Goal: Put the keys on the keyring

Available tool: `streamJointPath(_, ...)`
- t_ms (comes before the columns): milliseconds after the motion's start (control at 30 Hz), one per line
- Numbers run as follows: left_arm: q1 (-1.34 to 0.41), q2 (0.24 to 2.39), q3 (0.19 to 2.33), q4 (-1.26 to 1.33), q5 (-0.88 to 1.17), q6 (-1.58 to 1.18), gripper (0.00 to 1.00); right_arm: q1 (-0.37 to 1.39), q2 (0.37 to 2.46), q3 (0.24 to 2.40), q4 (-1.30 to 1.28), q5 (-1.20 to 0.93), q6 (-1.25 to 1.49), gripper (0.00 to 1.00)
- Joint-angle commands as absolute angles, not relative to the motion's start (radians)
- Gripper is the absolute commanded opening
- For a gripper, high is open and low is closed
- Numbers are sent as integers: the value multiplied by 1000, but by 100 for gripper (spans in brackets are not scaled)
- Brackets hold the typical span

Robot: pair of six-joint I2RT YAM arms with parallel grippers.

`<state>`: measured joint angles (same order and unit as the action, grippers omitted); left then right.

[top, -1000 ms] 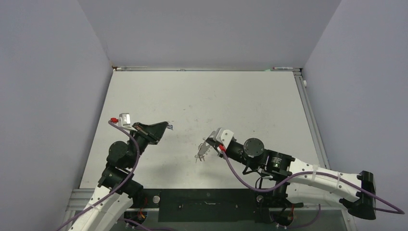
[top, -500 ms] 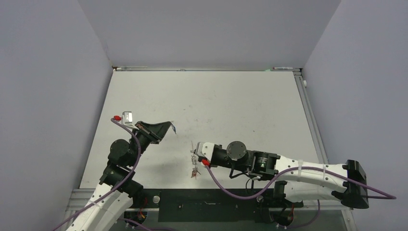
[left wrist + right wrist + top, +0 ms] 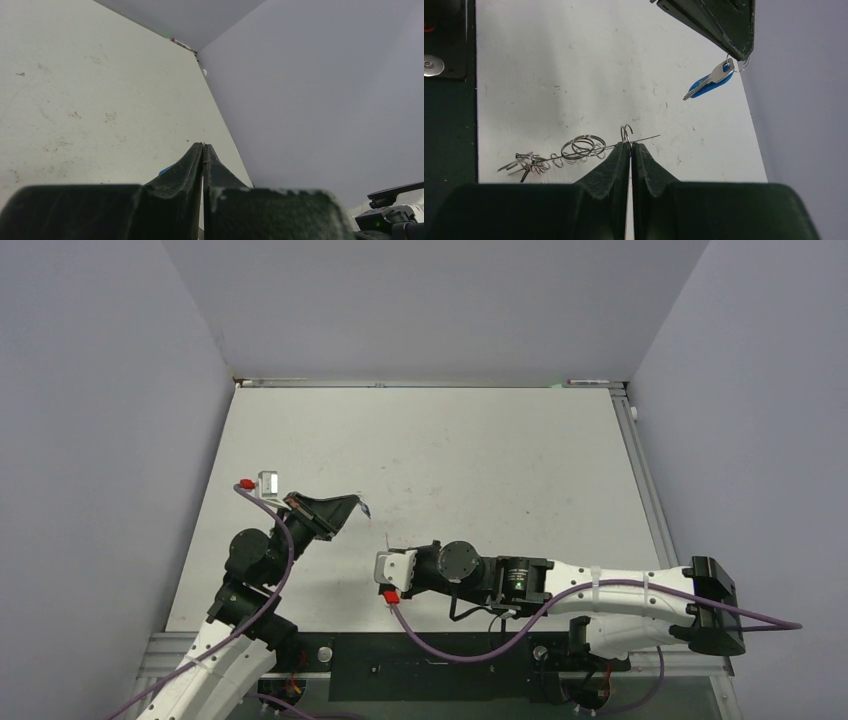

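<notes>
One blue-tagged key (image 3: 706,84) is in sight, dangling by its little ring from the tip of the left gripper (image 3: 740,54), whose fingers are pressed tight together on that ring. One keyring (image 3: 644,138) too, showing as a thin grey line pinched in the closed right gripper (image 3: 630,146). Several split rings (image 3: 583,147) hang along it, and a tangle of metal (image 3: 524,163) sits at its far end, too jumbled to count any keys. The right arm (image 3: 600,590) lies stretched leftward, low over the near edge of the table (image 3: 450,440). The left arm (image 3: 250,560) is folded, elbow bent, its gripper pointing right. The two grippers are near each other but apart.
</notes>
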<state>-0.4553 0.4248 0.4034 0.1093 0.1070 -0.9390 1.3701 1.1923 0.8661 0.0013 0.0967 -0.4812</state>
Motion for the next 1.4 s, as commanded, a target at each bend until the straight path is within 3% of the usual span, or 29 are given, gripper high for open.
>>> streamJointPath(0,-447,426,414,144,126,-934,0,1378,1210,956,19,168,-537,5)
streamJointPath(1367,-448,497,448,64,131,-987,0,1249,1395,1074,132,97,-516,5)
